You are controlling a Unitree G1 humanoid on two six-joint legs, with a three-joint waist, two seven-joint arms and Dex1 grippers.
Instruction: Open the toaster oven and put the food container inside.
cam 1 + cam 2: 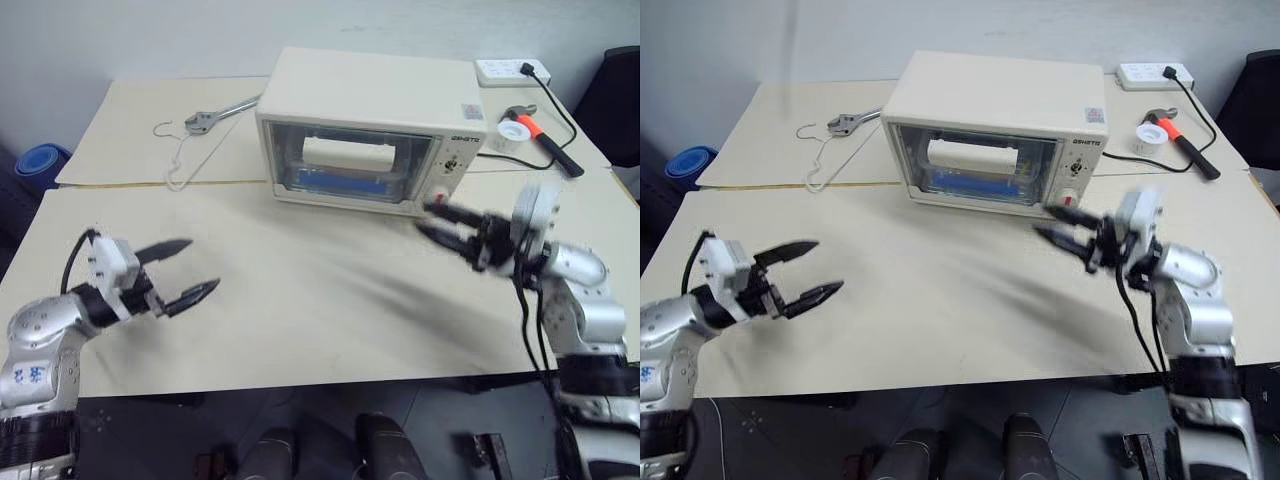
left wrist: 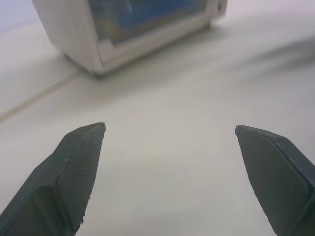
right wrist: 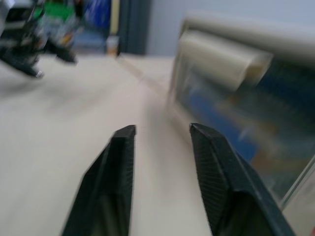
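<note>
Behind the oven (image 1: 372, 130) door sits the food box (image 1: 335, 180); right pincer (image 1: 436, 222), part-spread, hangs nearest; left pincer (image 1: 185, 270) gapes empty.

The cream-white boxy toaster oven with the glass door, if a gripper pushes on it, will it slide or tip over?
The cream-white boxy toaster oven is wide and low, so it probably won't tip. It sits flat on the smooth beige table, so a firm shove might slide it. Its glass door looks the most fragile part.

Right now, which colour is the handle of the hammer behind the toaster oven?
The hammer has a black handle with an orange-red section near its head; the left eye view shows it best.
</note>
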